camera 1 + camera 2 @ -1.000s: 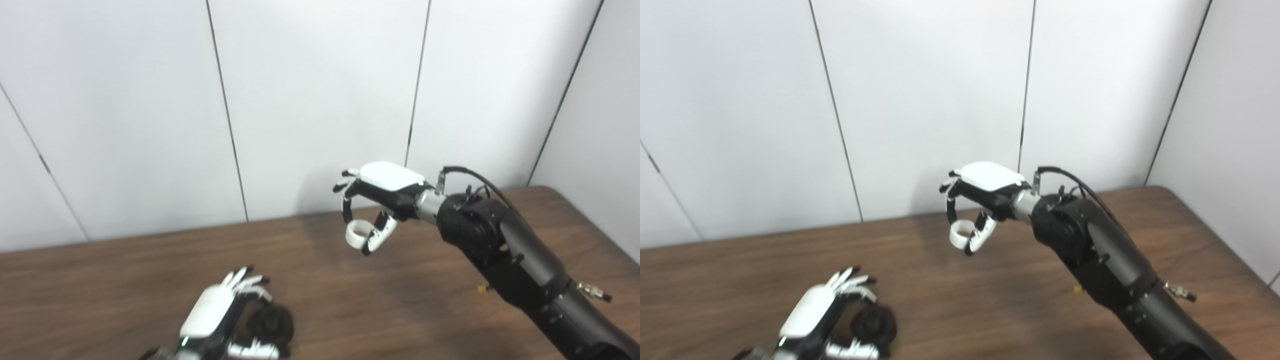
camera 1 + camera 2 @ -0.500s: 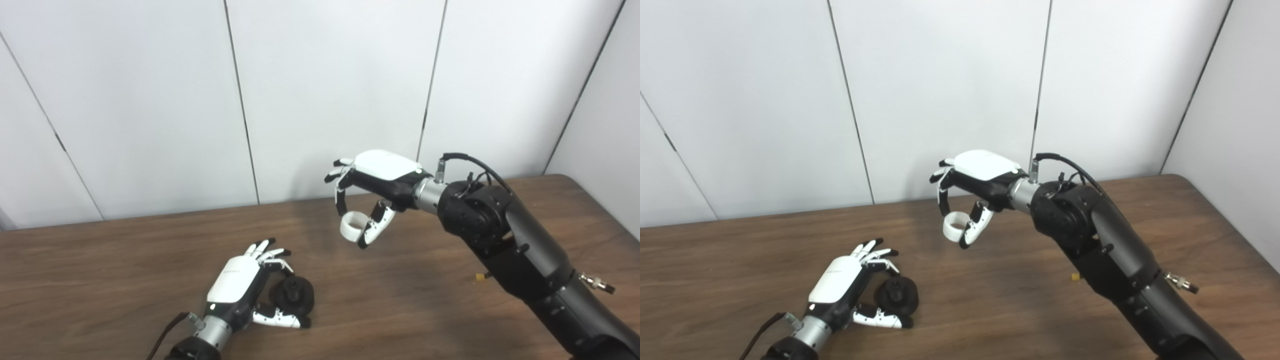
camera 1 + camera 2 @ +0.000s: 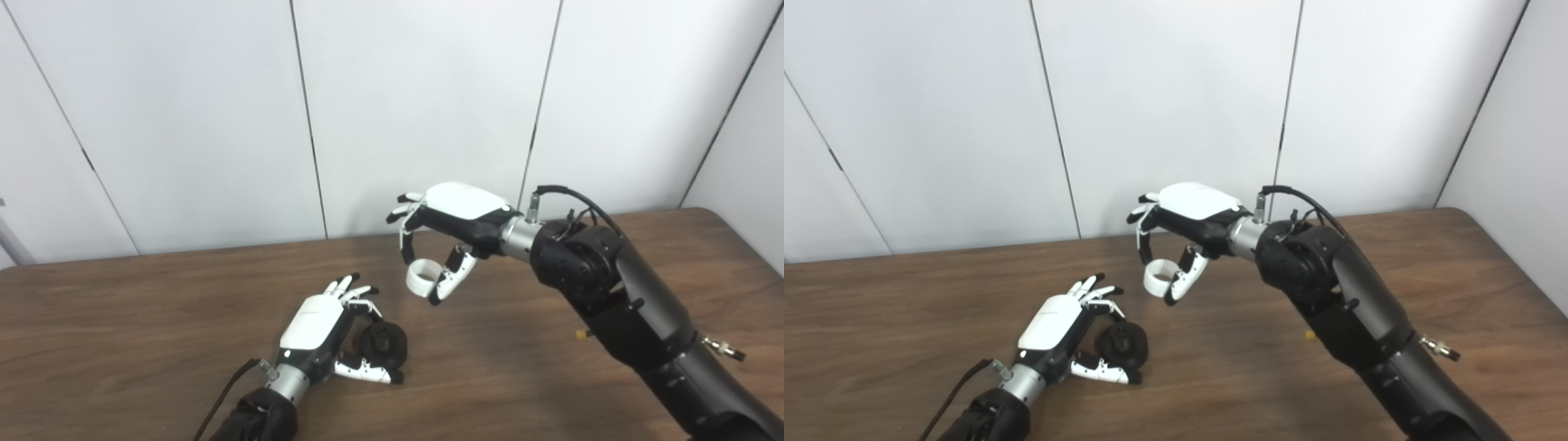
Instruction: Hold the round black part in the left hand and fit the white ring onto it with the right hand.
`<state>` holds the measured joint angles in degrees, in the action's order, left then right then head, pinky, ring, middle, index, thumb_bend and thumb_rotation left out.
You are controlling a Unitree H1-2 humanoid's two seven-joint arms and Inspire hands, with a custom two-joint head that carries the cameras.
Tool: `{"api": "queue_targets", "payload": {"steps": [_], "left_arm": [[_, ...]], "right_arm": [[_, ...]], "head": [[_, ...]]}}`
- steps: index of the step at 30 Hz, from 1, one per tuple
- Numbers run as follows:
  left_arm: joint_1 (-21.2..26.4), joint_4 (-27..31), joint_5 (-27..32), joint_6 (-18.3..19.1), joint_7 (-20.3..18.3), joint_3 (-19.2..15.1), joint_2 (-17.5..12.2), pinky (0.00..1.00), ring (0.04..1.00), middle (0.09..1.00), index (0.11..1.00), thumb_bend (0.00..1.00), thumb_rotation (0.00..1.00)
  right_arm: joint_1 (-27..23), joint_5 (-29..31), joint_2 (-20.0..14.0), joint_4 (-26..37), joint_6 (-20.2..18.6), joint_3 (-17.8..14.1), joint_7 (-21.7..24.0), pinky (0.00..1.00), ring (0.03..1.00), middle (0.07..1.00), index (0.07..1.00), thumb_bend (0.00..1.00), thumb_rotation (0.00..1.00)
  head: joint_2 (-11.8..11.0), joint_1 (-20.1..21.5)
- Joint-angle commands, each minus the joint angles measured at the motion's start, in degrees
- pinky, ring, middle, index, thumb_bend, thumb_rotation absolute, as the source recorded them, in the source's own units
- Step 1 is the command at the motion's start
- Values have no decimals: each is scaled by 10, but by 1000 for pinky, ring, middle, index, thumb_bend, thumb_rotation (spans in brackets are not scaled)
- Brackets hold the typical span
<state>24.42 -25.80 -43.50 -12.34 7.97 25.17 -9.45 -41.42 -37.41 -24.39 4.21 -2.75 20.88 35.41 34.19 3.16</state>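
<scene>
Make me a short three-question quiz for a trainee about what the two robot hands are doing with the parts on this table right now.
1. True or false: the small white plastic ring already sits on the round black part.
2. Which robot hand holds the ring?
A. left robot hand
B. right robot hand
3. Fill in: the black part rests on the brown wooden ____.

Key
1. False; the ring is held in the air, up and to the right of the part.
2. B
3. table
</scene>
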Motion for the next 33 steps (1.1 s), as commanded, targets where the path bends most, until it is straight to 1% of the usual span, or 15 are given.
{"api": "queue_targets", "payload": {"steps": [1,5,9,14,21,27,31,33], "left_arm": [[-45,-34,-6,8,-6,26,17,1000,1000,873,479,522,49],[-50,-24,-7,10,-4,29,17,1000,1000,870,479,522,49],[-54,-13,-8,17,-6,32,17,1000,1000,873,479,522,50],[-60,4,-7,25,-9,34,18,1000,1000,874,479,522,50],[-67,30,-5,37,-18,39,14,1000,1000,877,479,522,50],[-74,49,-4,46,-25,39,14,1000,1000,877,479,522,49],[-77,58,-4,50,-26,39,15,1000,1000,874,479,522,50],[-78,62,-4,53,-28,39,15,1000,1000,875,479,522,49]], "right_arm": [[-21,2,5,12,15,-4,-18,841,980,882,477,518,122],[-16,2,12,12,17,-2,-17,826,977,877,477,517,123],[-12,3,21,11,19,1,-16,846,976,876,476,516,124],[-7,4,26,0,35,6,-24,842,969,868,476,518,124],[4,5,34,4,19,7,-13,880,986,879,477,518,124],[10,5,36,4,22,9,-15,863,980,876,476,516,124],[13,2,37,9,18,12,-11,860,976,875,477,517,124],[14,1,37,6,24,14,-16,855,970,872,477,517,124]], "head": [[1,0],[5,-3],[10,-6],[16,-10],[23,-11],[30,-13],[34,-15],[35,-15]]}}
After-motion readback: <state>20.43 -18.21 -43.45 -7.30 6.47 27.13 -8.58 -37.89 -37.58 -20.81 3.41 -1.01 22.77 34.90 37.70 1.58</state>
